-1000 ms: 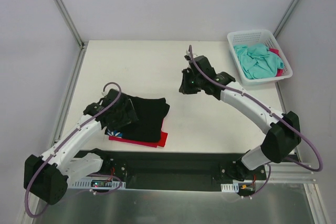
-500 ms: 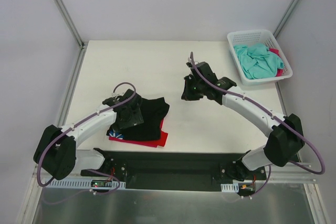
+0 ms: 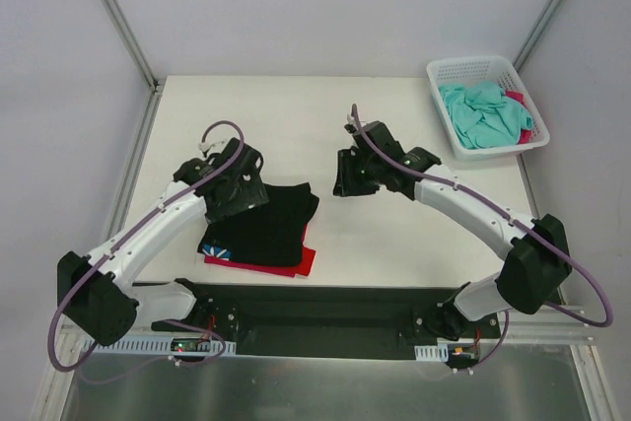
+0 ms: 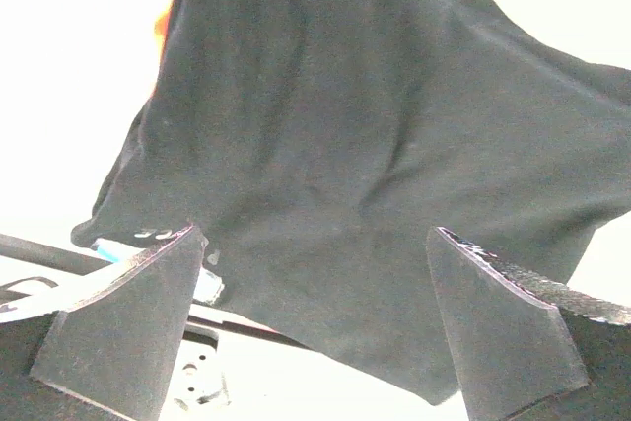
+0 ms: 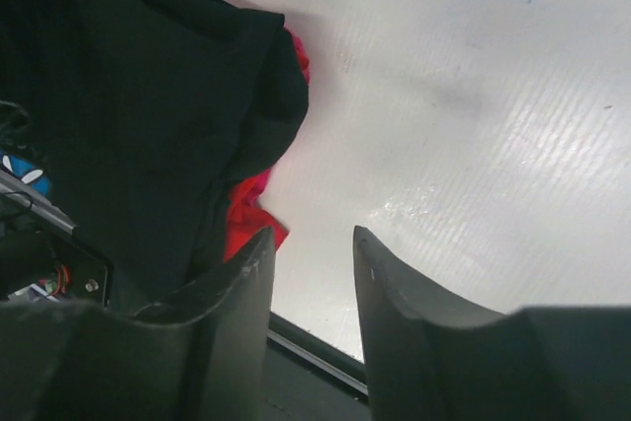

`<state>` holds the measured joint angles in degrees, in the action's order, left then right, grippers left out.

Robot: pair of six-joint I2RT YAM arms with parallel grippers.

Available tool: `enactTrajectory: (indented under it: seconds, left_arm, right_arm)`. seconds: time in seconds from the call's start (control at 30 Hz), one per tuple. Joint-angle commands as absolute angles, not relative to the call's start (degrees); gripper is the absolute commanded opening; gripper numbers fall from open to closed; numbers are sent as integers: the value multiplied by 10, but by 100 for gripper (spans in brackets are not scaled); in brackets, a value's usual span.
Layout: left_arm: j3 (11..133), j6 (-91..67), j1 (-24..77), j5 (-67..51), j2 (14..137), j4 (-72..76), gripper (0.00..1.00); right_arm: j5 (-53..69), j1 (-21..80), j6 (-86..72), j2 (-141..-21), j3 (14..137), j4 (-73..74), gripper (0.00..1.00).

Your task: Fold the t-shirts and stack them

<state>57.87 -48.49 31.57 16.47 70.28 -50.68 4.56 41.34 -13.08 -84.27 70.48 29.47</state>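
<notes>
i see the black t-shirt lying folded on top of the red t-shirt, close to the near edge of the tabletop and left of centre. my left hand hangs over the black shirt's far left part, fingers spread wide with nothing between them. my right hand is over mid-tabletop, apart from the pile, its fingers a narrow gap apart and empty. the teal t-shirt and pink t-shirt lie crumpled in the white basket at the far right corner.
</notes>
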Motion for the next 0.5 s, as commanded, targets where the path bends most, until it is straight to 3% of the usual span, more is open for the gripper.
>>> enactTrajectory:
  seconds: [0.0, 0.07, 0.23, 0.33, 0.37, 0.4, 0.47]
  left_arm:
    - [636, -468, 321, 214, 672, -587, 96]
    - [635, -465, 321, 211, 669, -588, 96]
    - [608, -464, 321, 222, 690, -565, 97]
    - [604, -453, 311, 213, 713, -543, 98]
    - [606, -450, 309, 210, 720, -530, 98]
    - [614, -445, 306, 208, 726, -525, 98]
    - [630, -439, 298, 205, 743, -512, 98]
  right_arm:
    - [28, 439, -146, -834, 699, 312, 50]
    - [16, 451, -156, -833, 680, 316, 60]
    - [4, 488, -185, -805, 641, 311, 61]
    - [-22, 524, -197, -791, 642, 315, 40]
    - [-30, 533, -203, -781, 646, 318, 12]
    - [-39, 549, -206, -779, 656, 325, 1]
    - [-50, 560, -209, -767, 665, 338, 1]
